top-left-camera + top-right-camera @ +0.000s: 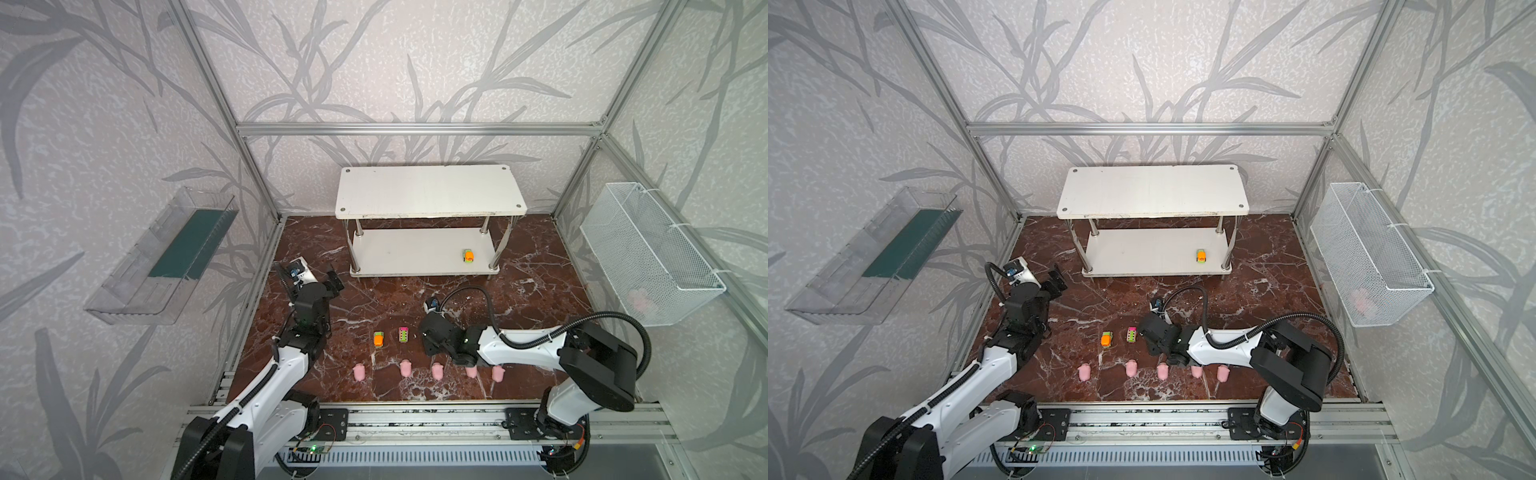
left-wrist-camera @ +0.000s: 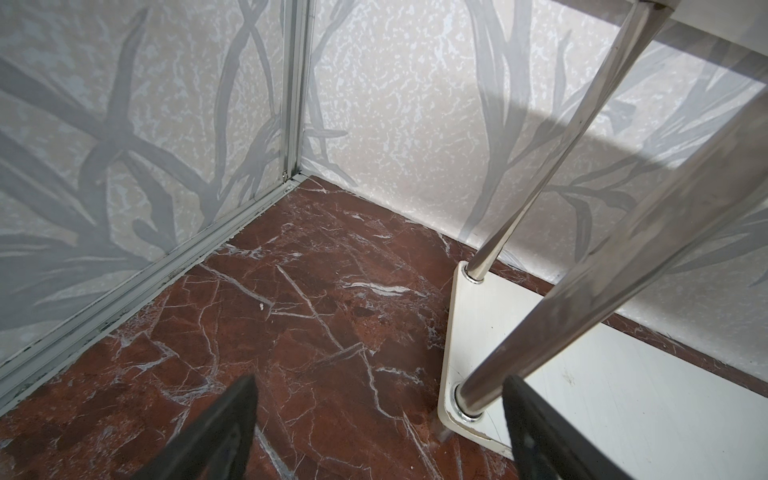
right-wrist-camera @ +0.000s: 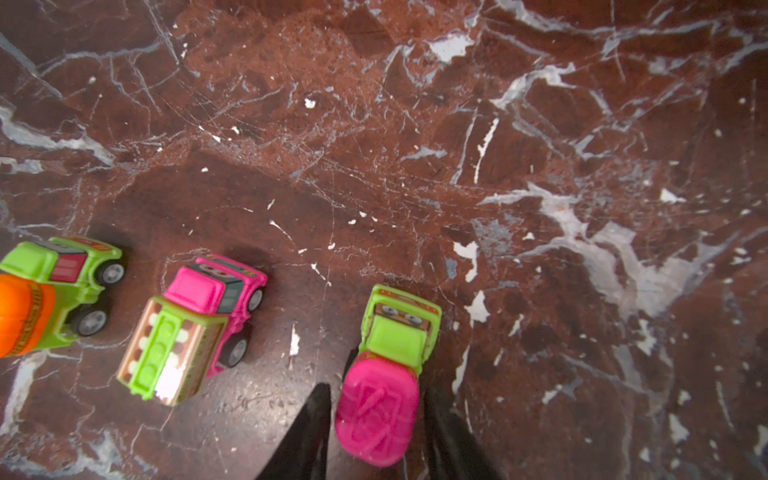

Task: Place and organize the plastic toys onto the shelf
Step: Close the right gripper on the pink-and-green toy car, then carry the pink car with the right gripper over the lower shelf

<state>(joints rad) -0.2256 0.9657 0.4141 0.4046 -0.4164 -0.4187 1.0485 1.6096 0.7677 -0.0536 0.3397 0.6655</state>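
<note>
Car (image 3: 386, 370) w/ pink drum inside right tool (image 3: 376, 390) — long axis along it, cab away — grip unclear; left tool (image 2: 379, 380) wide.

The white two-tier shelf (image 1: 428, 191) is standing at the rear of the marble floor (image 1: 540, 291), an orange-and-green car (image 1: 468, 256) sitting on its lower tier by the right front post. An orange-drum car (image 1: 378, 338), a pink car (image 1: 403, 334) and a pink-drum lime car (image 3: 386, 374) are sitting abreast on the floor; five pale-pink pigs (image 1: 437, 371) are lining up nearer the front.
</note>
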